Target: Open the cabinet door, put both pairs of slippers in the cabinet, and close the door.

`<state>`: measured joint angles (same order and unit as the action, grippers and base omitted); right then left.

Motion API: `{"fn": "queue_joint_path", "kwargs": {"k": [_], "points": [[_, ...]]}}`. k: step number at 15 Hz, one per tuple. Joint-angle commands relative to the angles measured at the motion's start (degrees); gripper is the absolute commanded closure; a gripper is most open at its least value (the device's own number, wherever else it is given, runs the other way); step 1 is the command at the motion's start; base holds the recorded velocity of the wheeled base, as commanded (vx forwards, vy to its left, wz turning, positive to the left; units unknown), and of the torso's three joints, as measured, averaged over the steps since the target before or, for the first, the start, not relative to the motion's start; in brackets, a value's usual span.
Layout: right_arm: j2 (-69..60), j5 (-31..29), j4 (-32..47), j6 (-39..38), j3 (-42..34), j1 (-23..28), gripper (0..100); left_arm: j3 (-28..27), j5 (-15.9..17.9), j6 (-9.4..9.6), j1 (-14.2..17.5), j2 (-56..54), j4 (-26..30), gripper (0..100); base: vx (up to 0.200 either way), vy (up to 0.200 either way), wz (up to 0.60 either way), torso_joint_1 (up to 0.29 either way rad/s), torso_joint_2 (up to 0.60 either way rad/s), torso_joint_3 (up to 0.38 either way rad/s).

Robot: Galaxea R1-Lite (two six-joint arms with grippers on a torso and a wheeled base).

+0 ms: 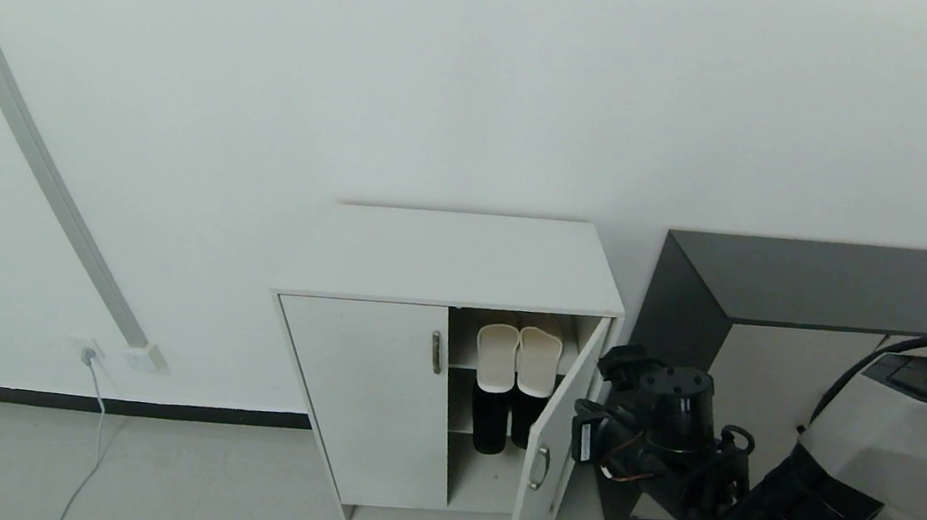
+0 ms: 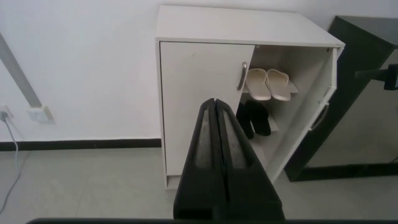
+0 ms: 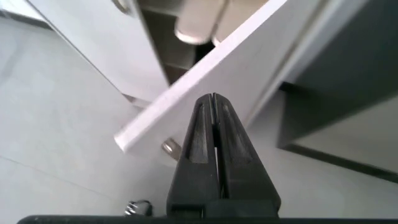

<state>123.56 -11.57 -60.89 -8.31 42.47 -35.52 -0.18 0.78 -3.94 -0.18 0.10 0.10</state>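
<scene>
both pincers shut and empty, right door ajar

right pincer [image 3: 213, 96] has its two fingers pressed together with nothing between them. its tips sit at the outer face of the right door [image 1: 556, 442], close to the door's free edge; whether they touch the panel i cannot tell. my left pincer [image 2: 215, 101] is likewise closed on nothing, pointing toward the front of the cabinet [image 1: 446, 258] and well apart from it.

the right door stands swung partway out, its metal handle [image 1: 539, 468] near the free edge. the left door [image 1: 363, 396] lies flat against the cabinet front, its own handle [image 1: 436, 352] by the middle seam.

through the gap, the cream slippers [image 1: 518, 359] lie side by side on the upper shelf. the black slippers [image 1: 498, 419] lie side by side on the shelf directly below them.

a dark desk [image 1: 832, 281] stands just beside the cabinet on my right. a wall socket [image 1: 87, 354] with a cable plugged in sits low on the wall to my left, at the foot of a slanting grey strip [image 1: 35, 155].
</scene>
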Motion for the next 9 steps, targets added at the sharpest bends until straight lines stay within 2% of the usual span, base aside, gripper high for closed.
{"fn": "queue_joint_path", "kwargs": {"k": [1,3,6,9], "points": [[-0.5,2.3,-3.2,-0.5,-1.3,-0.2,100,0.0,-0.1,-0.19,0.0,0.0,0.0,100,0.0,0.0,0.0,0.0,0.0,0.0],[-1.2,8.4,-10.3,-0.2,-6.7,-0.2,100,0.0,-0.1,-0.37,0.0,0.0,0.0,100,0.0,0.0,0.0,0.0,0.0,0.0],[-1.9,12.9,-18.0,0.9,-15.5,-0.3,100,0.0,-0.1,-0.28,0.0,0.0,0.0,100,0.0,0.0,0.0,0.0,0.0,0.0],[-1.7,13.2,-26.0,2.1,-22.7,-1.8,100,0.0,0.0,-0.28,0.0,0.0,0.0,100,0.2,0.0,0.0,-0.001,0.0,0.002]]}}
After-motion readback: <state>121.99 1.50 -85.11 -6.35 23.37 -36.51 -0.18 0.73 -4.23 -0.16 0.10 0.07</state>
